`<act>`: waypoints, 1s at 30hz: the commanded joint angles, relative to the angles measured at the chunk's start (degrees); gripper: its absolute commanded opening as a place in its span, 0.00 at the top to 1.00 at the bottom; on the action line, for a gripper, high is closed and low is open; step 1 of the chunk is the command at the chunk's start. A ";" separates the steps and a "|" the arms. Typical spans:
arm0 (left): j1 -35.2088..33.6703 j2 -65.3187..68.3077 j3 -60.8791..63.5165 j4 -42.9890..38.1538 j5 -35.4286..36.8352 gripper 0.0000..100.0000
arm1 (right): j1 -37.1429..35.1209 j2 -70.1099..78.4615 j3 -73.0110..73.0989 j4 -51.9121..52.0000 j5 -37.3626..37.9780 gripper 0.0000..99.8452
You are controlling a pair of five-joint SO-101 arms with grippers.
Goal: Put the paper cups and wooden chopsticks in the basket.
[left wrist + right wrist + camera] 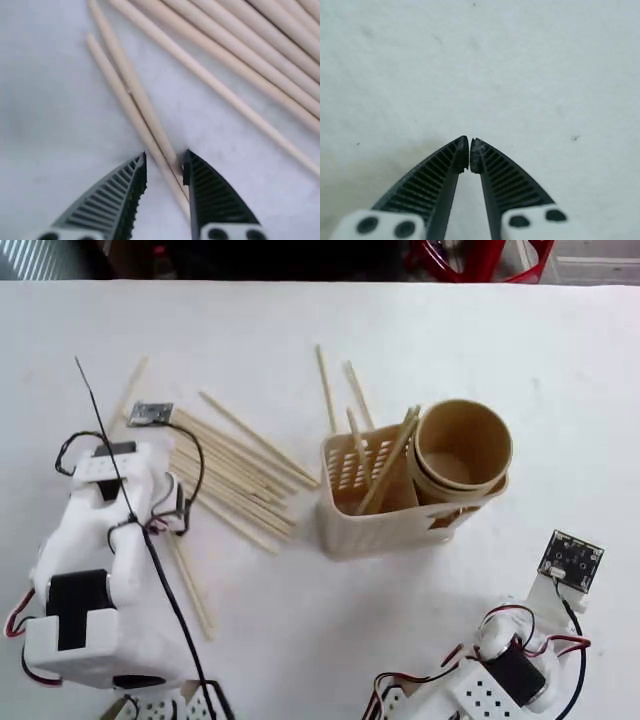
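Wooden chopsticks [129, 95], a loose pair flat on the counter [45, 100], long axis running straight in between the jaws of the part-open left pincer [165, 156], nothing gripped yet, right pincer [469, 152] pinched shut, well apart.

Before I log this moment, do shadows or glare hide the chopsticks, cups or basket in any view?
High view: even light, no glare; basket and loose chopsticks cast only faint shadows on the table, paper cups well lit. Left wrist view: a chopstick pair lies plain between the open jaws, soft shadow alongside. Right wrist view: table slightly dimmer near the shut jaws.
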 commanded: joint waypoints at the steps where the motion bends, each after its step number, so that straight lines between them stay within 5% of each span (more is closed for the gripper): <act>1: 1.01 0.04 0.79 0.97 0.09 0.88 | 0.48 -0.48 0.53 -0.57 -0.18 0.98; 17: -7.34 0.04 -16.18 -2.55 -9.49 0.98 | 0.48 -0.48 0.53 -0.57 -0.18 0.98; 30: -6.37 0.13 -12.92 1.32 -5.45 0.98 | 0.48 -0.48 0.53 -0.57 -0.18 0.98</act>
